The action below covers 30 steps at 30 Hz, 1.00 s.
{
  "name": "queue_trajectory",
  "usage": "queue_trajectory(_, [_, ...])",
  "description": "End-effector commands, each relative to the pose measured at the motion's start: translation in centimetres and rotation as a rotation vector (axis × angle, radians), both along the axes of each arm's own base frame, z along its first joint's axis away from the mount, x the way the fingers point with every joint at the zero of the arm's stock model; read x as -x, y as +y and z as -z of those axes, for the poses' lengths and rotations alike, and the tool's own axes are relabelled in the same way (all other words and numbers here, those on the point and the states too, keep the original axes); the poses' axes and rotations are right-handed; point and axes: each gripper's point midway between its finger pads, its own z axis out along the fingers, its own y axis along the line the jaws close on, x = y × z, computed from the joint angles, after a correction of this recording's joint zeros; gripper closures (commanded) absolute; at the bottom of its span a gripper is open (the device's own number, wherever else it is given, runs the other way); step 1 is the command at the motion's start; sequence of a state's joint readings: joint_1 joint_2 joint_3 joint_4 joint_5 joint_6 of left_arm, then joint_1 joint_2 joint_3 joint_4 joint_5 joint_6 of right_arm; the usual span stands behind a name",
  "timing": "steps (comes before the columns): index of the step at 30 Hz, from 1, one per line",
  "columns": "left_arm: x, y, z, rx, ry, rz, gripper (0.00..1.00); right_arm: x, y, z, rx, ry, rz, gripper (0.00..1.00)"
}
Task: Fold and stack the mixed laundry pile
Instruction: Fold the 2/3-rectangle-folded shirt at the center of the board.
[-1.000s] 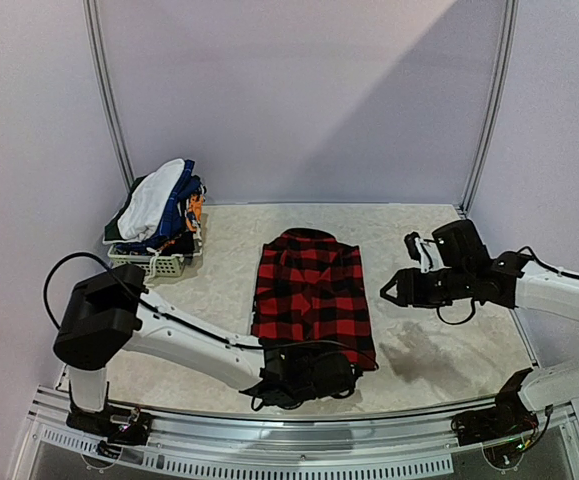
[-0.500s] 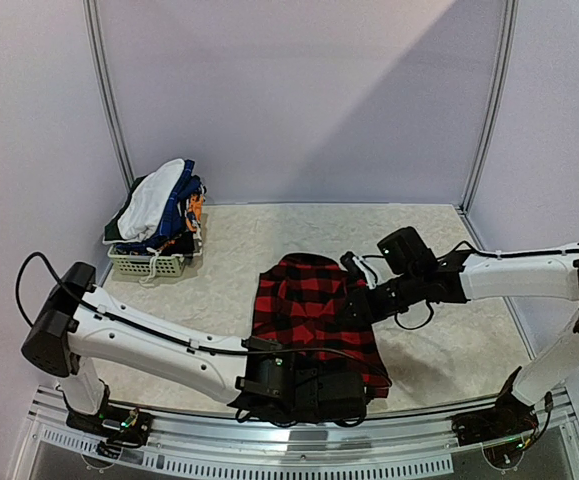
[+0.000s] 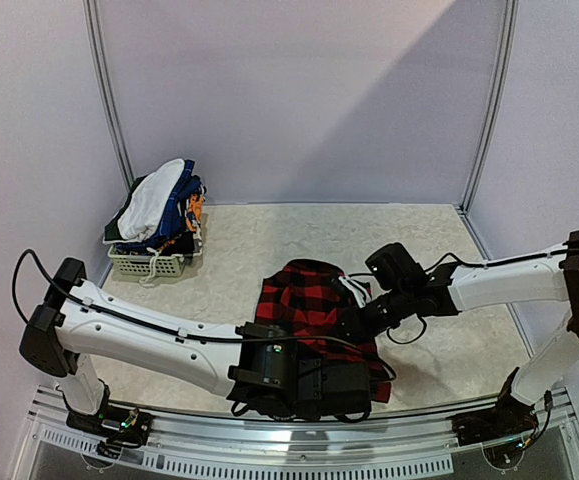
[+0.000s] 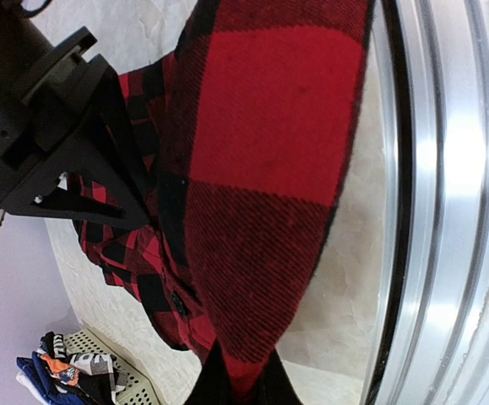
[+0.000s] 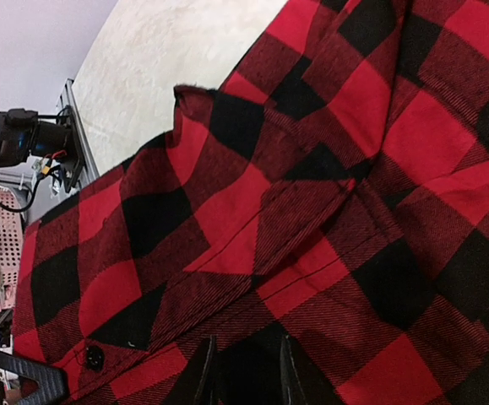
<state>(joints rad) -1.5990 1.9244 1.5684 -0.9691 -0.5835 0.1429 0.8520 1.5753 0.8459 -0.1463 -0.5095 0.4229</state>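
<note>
1. Left end effector (image 4: 237, 384) is clamped tight on the near hem of the red-and-black plaid shirt (image 3: 309, 300), and the cloth hangs away from its tips in one loose fold by the front edge of the surface (image 3: 249, 235).
2. The right end effector (image 5: 242, 375) has its fingers set narrow, astride a dark ridge of the shirt's right side. Whether they pinch the cloth or only straddle it, I cannot tell.
3. The shirt lies mid-surface, its far part flat and its near part lifted and rumpled between the two arms.
4. The rest of the laundry pile (image 3: 159, 205) is heaped in the white lattice basket (image 3: 154, 265) at the far left corner, well apart from the shirt.
5. The shirt is probably light, limp flannel. It should sag wherever it is unsupported, and its brushed weave should resist slipping. It should not be fragile, though a button (image 5: 95, 357) could snag.
6. The best holds are likely the hem corners or a seam, where the layers double. Two holds set well apart would keep an edge taut, whereas a pinch in the open middle would only bunch the cloth.
</note>
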Motion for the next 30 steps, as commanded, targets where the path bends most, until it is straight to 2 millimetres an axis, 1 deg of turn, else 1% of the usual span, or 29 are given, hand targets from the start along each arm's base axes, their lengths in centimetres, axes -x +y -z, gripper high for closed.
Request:
queue_trajectory(1, [0.4,-0.1,-2.3,0.028,-0.020,0.016,1.00,1.3,0.4,1.7,0.002,0.042,-0.020,0.74])
queue_trajectory(7, [-0.1,-0.3,-3.8,0.041,-0.029,0.032,1.00,2.9,0.6,3.2,0.046,0.057,-0.044,0.76])
queue_trajectory(10, [-0.7,-0.4,-4.8,0.052,-0.036,0.030,1.00,3.5,0.4,3.3,0.047,0.064,-0.048,0.77])
queue_trajectory(14, [-1.8,-0.4,-6.0,0.061,-0.048,0.025,1.00,4.1,0.3,3.0,0.028,0.080,-0.053,0.78])
queue_trajectory(19, [-3.4,-0.4,-6.9,0.072,-0.052,0.025,1.00,4.3,0.1,3.3,0.044,0.085,-0.060,0.80])
queue_trajectory(22, [-4.8,-0.2,-7.0,0.064,-0.057,0.010,1.00,3.4,-0.3,3.1,0.083,0.054,-0.018,0.79])
queue_trajectory(24, [-5.5,-0.4,-7.1,0.065,-0.055,0.011,1.00,2.0,-1.0,3.0,0.141,0.012,0.049,0.78])
queue_trajectory(25, [-5.8,-0.4,-7.1,0.064,-0.053,0.015,1.00,1.1,-1.5,2.5,0.164,-0.024,0.095,0.76])
queue_trajectory(26, [-6.1,-0.5,-7.0,0.064,-0.053,0.017,1.00,0.0,-2.3,2.3,0.205,-0.053,0.152,0.73])
queue_trajectory(27, [-6.5,-0.6,-7.0,0.065,-0.054,0.019,1.00,-1.2,-3.0,1.7,0.233,-0.090,0.207,0.72])
queue_trajectory(30, [-7.8,-0.6,-6.9,0.059,-0.056,0.017,1.00,-3.6,-5.5,0.9,0.300,-0.136,0.338,0.66])
